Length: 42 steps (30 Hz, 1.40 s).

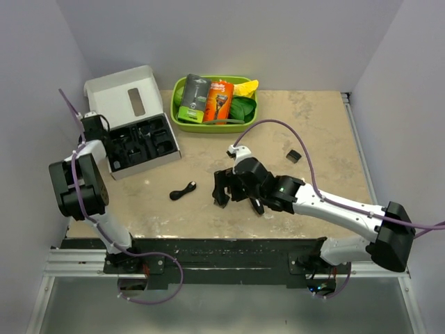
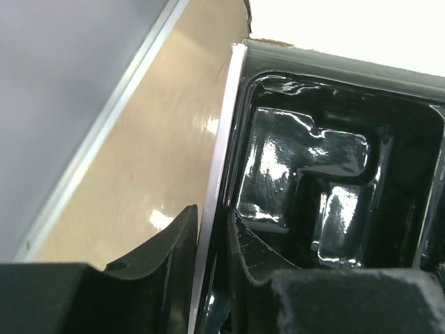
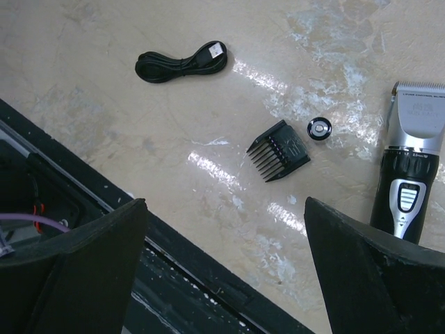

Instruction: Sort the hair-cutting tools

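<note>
- The left fingers are closed in on the side wall of the box. One finger is set outside the white edge and the other inside the black tray. No gap can be seen on either side, so the wall looks pinched.
- The tray's moulded pockets seen from the left wrist are glossy, with nothing in them.
- The right fingers are spread wide, and nothing is held between them. They're parked over the middle of the worktop, pointing down at it.
- The clipper is lying flat on the worktop, silver blade head pointing away from the camera. Its lower end is hidden behind one right finger. From the top camera it can't really be made out under the arm.
- The comb is lying flat between the cable and the clipper, apart from both.
- A little round cap is just beside the comb, on the clipper side.
- The cable is bundled up, with a plug sticking out one end, and it's well off to the side of the right fingers. It's also visible from above, between the two arms.
- A small black part is sitting alone further back on the right. It's too small to tell what it is.
- The green basket at the back is loaded with the grey-and-green package and the orange package, both standing up side by side.
</note>
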{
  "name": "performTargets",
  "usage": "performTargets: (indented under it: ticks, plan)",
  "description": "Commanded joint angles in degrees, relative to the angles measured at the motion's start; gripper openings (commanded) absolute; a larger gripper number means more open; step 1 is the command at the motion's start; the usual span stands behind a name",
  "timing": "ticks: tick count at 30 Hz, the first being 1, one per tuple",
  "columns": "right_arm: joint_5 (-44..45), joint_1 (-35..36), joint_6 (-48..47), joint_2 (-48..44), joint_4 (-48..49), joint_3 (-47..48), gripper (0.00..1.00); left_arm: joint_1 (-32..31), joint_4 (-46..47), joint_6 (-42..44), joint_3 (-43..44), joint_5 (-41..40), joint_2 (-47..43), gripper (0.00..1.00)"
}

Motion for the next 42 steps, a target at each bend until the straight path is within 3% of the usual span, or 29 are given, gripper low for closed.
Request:
performTargets:
  ticks: [1,9,24,42]
  plan:
    - [1.86,1.34,1.96,-3.42,-3.28,1.40,0.96,0.07,-0.65,-8.59,-5.30,-2.64,-9.21,0.00]
    - [4.23,3.72,4.42,-6.06,-7.24,3.15,0.95,-0.19,-4.70,-15.36,-8.21,-4.75,-21.70,0.00]
    - [5.91,5.57,4.16,-2.98,-10.41,7.82,0.95,-4.50,-9.97,-18.88,-4.34,-4.04,-33.13,0.00]
    - [7.40,5.83,2.05,3.87,-9.09,10.01,0.96,-4.94,-6.46,-18.26,-19.72,-8.53,-33.05,0.00]
